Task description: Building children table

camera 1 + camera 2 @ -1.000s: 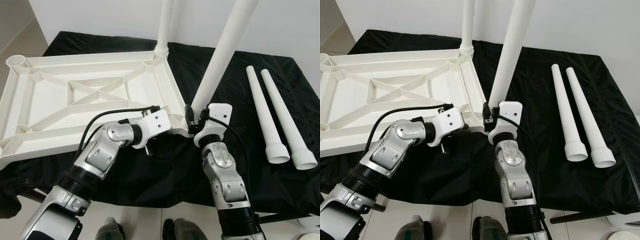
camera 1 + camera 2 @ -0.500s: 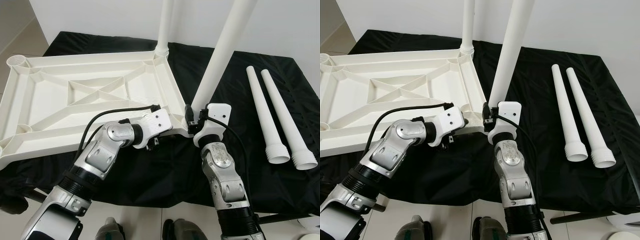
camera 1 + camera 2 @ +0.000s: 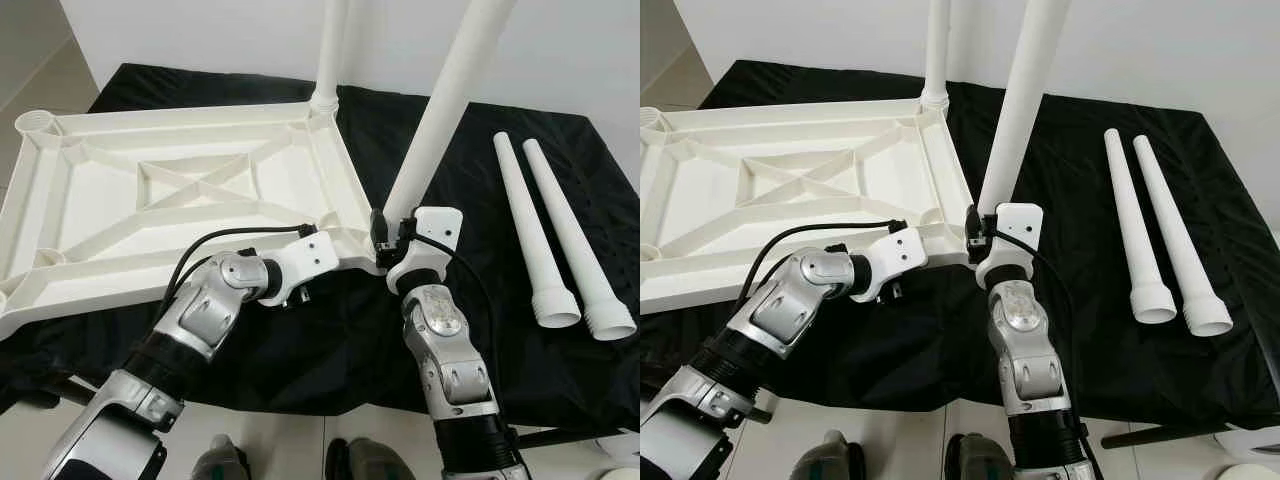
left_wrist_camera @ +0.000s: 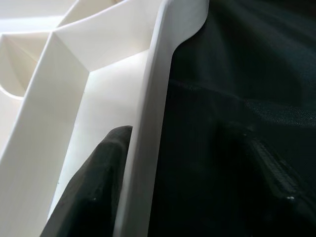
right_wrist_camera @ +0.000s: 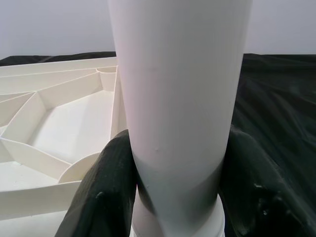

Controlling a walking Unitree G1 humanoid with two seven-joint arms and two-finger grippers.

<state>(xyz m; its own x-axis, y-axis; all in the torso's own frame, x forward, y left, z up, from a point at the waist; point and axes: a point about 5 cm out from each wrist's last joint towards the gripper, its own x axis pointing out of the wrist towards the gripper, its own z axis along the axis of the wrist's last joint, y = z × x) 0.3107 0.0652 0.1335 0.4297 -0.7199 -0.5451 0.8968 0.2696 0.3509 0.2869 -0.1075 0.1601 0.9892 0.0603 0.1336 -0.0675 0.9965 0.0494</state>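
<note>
The tabletop lies upside down, ribs up, on a black cloth, and everything else is placed from it. A far leg stands in its far right corner socket. A near leg rises, leaning to the right, from its near right corner. Two spare legs lie side by side on the cloth, well to the right of the tabletop.

From the head views, the right gripper sits at the near right corner around the base of the near leg, and the left gripper is at the tabletop's near edge, just left of that corner; its fingertips are hidden there.

The right wrist view gives what the head views hide: the leg runs between the two black fingers, one pressed to each side, clenched on it just above the socket collar.

In the left wrist view, the tabletop's rim passes between the left fingers, one inside the rim touching it, the other below over the cloth; whether they squeeze the rim I cannot tell.
</note>
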